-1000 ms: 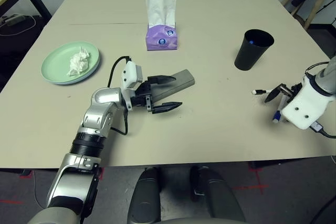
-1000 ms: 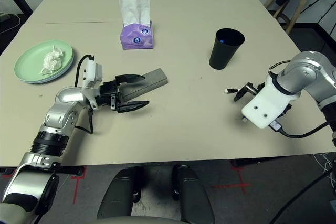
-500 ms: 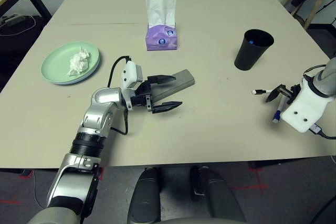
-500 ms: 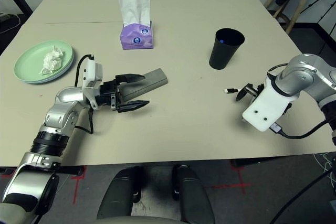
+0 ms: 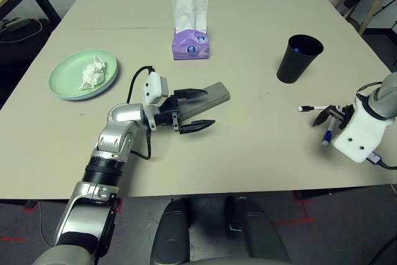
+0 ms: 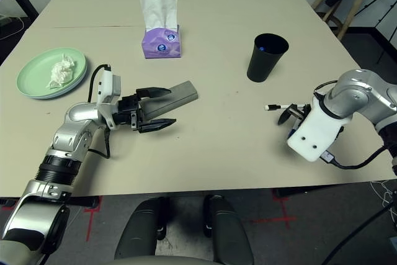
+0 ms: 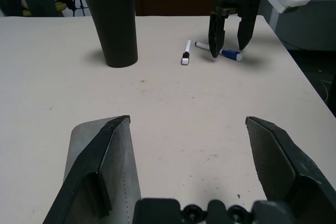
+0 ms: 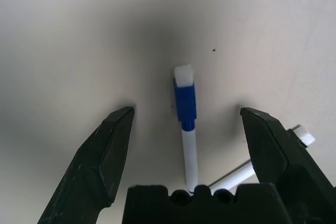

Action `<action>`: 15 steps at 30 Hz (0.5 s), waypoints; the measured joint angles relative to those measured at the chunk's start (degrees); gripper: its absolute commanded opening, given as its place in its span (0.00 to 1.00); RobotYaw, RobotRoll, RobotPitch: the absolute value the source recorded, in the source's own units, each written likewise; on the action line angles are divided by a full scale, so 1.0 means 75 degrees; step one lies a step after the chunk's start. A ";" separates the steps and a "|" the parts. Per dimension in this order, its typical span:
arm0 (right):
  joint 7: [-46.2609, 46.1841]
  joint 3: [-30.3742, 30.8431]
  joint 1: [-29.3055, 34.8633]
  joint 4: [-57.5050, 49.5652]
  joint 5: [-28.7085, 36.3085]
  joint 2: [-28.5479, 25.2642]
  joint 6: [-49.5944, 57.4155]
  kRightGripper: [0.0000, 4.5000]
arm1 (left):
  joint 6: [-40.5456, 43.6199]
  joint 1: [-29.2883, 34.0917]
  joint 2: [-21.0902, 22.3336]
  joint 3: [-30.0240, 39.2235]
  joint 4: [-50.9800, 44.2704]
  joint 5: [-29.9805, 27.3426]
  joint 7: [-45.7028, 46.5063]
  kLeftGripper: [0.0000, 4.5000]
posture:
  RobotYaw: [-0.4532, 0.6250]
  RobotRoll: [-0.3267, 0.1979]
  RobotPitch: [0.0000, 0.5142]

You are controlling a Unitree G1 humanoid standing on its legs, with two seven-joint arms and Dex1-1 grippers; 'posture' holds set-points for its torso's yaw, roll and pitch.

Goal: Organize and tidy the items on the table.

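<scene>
Lowering the wide-open, empty right tool [image 8: 186,150] straight down should centre the blue-capped pen [image 8: 186,109], lying on the desk [image 5: 260,153] between its fingers, before closing; the left tool [image 5: 193,110] hangs open, empty.

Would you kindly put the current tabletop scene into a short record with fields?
table: beige top
plate: pale green, on the table's left side, crumpled tissue on it
tissue box: purple, upright, far centre
case: grey, lying flat, beside one finger of the left hand
cup: black, upright, something blue inside
pens: blue-capped pen between the right hand's fingers, on the table; black-capped pen close by
left hand: open, holding nothing
right hand: open, pointing down over the blue-capped pen
</scene>
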 measured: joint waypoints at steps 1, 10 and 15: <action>-0.0064 0.0017 -0.0006 0.0037 -0.0053 0.0003 -0.0023 1.00 | 0.0000 0.0000 0.0000 0.0000 0.0000 0.0000 0.0000 0.99 | 0.50 0.62 0.35; -0.0553 0.0148 -0.0205 0.0349 -0.0442 0.0087 -0.0269 1.00 | -0.0001 -0.0001 0.0003 0.0001 0.0000 0.0000 0.0000 0.99 | 0.51 0.62 0.34; -0.0570 0.0161 -0.0233 0.0382 -0.0437 0.0107 -0.0332 1.00 | -0.0002 -0.0001 0.0003 0.0001 0.0000 0.0000 0.0000 0.99 | 0.51 0.62 0.34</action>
